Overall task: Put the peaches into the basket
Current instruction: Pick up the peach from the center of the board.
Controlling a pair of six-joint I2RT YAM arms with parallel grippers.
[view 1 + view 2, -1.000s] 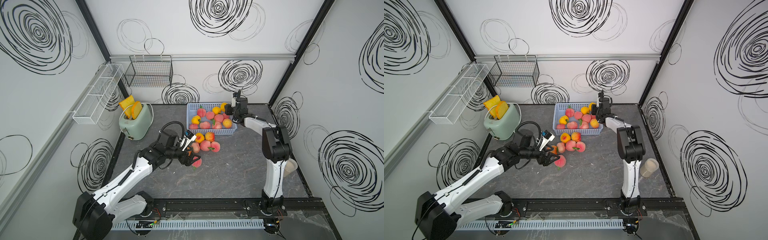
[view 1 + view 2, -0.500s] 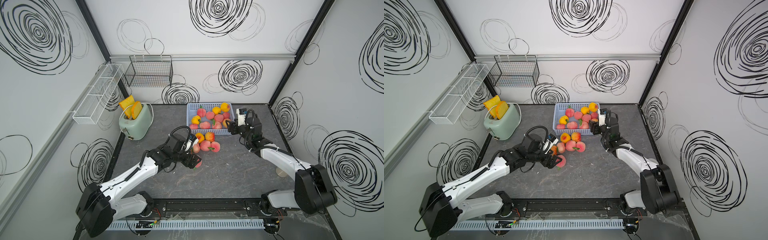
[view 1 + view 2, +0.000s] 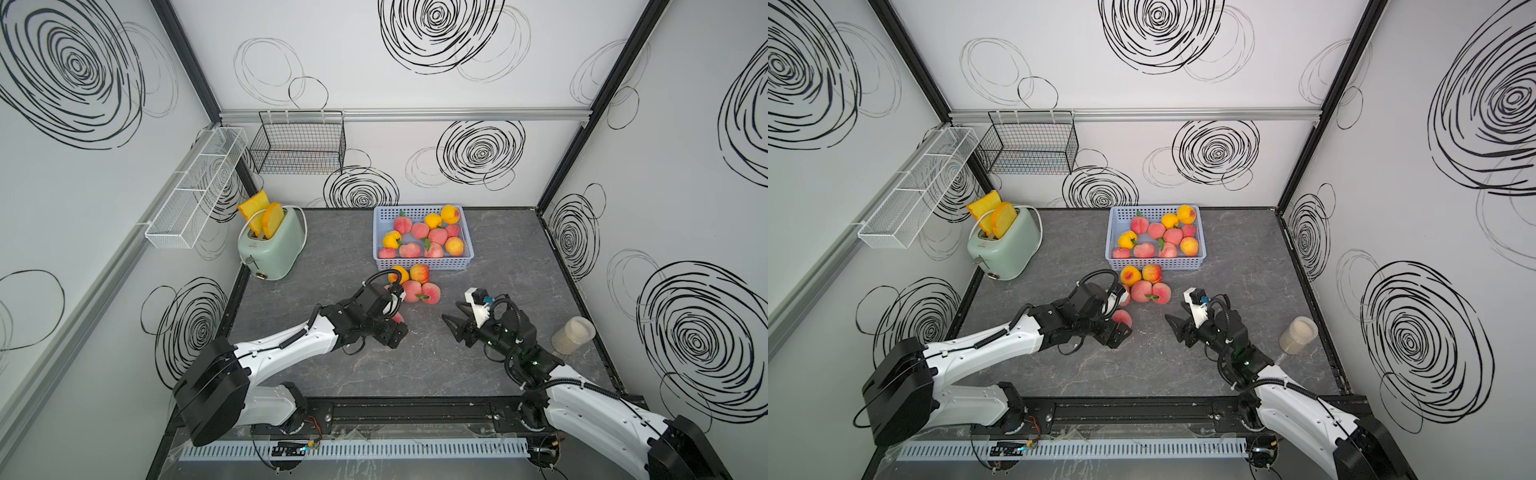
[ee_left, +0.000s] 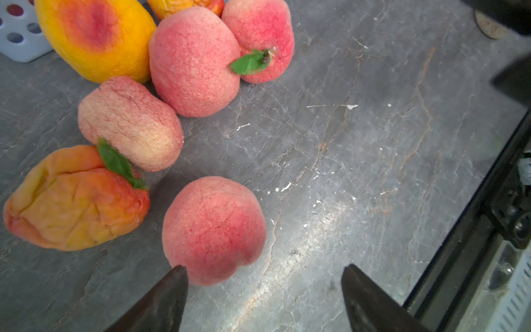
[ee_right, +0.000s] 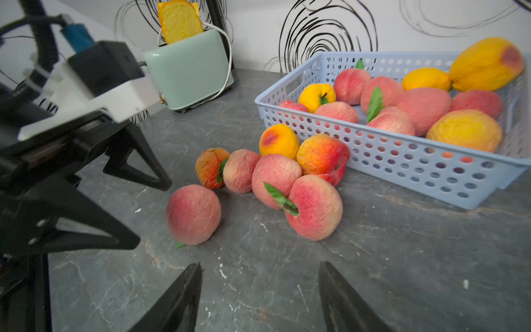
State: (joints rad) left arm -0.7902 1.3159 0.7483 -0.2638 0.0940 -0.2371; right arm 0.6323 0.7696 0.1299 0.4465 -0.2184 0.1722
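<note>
Peach [image 4: 214,230], lone, round, pink fuzzy skin, lies on grey marbled table [image 4: 359,143], centre of frame in both top views, just ahead of left gripper [image 4: 264,268]. Jaws spread wide, nothing between them; one black pointed fingertip [image 4: 175,276] at peach's edge. Cluster [image 5: 275,175] of other peaches beyond it, some wrinkled, orange-yellow, green leaves, beside blue perforated plastic basket [image 5: 402,169], upper centre, already holding many. Right gripper [image 5: 260,264] right of centre, jaws apart, empty, over bare table.

Eleven peaches [image 3: 437,236] in one basket [image 3: 419,264], seven loose (one apart), one toaster [image 3: 272,245], two toast slices [image 3: 274,218], one jar [image 3: 572,334], two racks [image 3: 301,166]
</note>
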